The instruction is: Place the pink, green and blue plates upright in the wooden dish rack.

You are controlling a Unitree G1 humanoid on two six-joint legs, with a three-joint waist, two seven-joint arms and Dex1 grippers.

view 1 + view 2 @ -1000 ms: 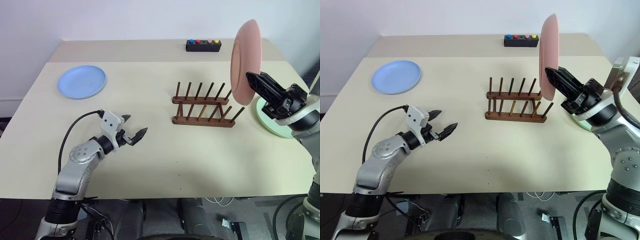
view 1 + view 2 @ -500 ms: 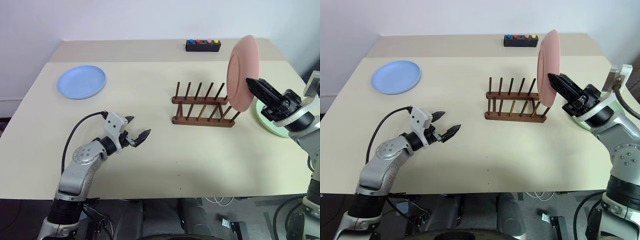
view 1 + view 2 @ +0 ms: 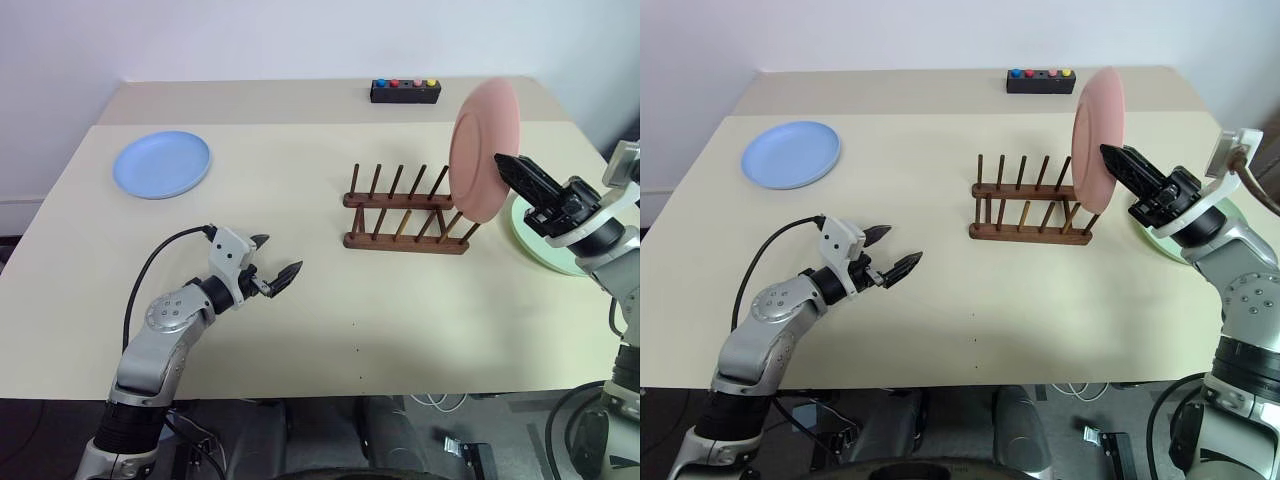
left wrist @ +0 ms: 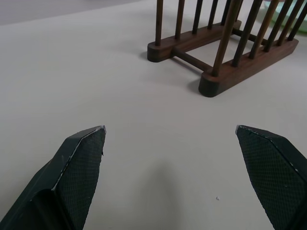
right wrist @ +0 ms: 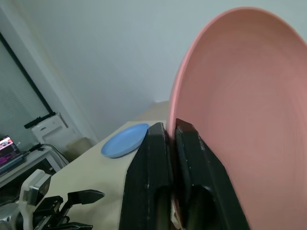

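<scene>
Since 1 s ago, pink plate (image 3: pixel 484 150) sank toward rack (image 3: pixel 408 212), right tool (image 3: pixel 508 165) gripping.

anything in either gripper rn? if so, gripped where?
The right gripper pinches the pink plate by its rim, one of its fingers on each face, the plate upright at the wooden dish rack's right end. The left gripper is open and holds nothing.

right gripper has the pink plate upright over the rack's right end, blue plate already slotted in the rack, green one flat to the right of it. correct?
Not quite: the blue plate isn't slotted; the left eye view shows it lying flat on the table, far left of the wooden dish rack, whose pegs hold nothing. The rest stands: the right gripper holds the pink plate upright at the rack's right end, with the green plate flat to the right.
</scene>
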